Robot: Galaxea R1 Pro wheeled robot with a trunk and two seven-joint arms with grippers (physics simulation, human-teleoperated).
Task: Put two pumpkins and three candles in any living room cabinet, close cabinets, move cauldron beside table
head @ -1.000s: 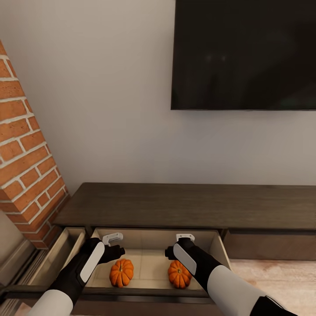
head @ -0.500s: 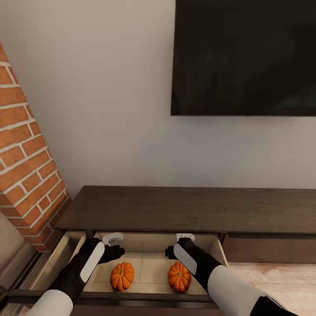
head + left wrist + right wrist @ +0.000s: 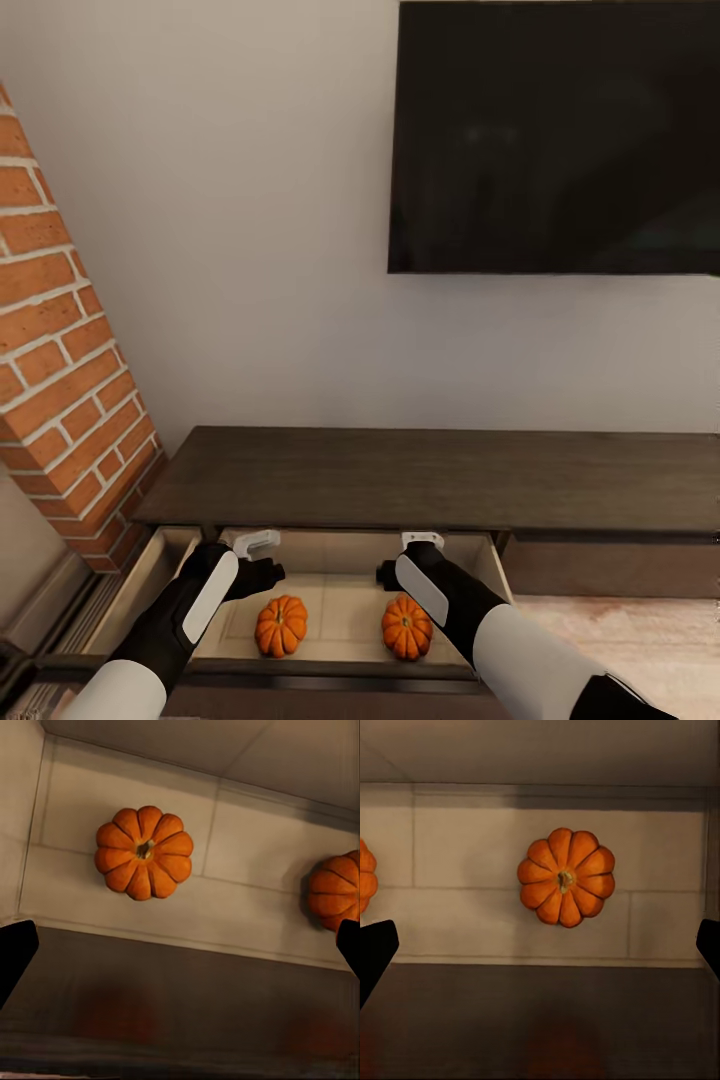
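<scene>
Two pumpkins (image 3: 281, 626) (image 3: 407, 627) sit in the open cabinet (image 3: 430, 478) drawer below both spread tools (image 3: 258, 559) (image 3: 415, 556)

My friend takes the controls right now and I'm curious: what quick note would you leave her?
Left gripper: open, empty, above the open drawer.
Right gripper: open, empty, above the same drawer.
Both pumpkins lie apart on the pale floor of the cabinet's pulled-out drawer: left pumpkin, right pumpkin.
Done: pumpkins are stowed.
Left: fetch three candles into a cabinet, shut this drawer and the partly open one beside it, then set the cauldron next to the table.
</scene>
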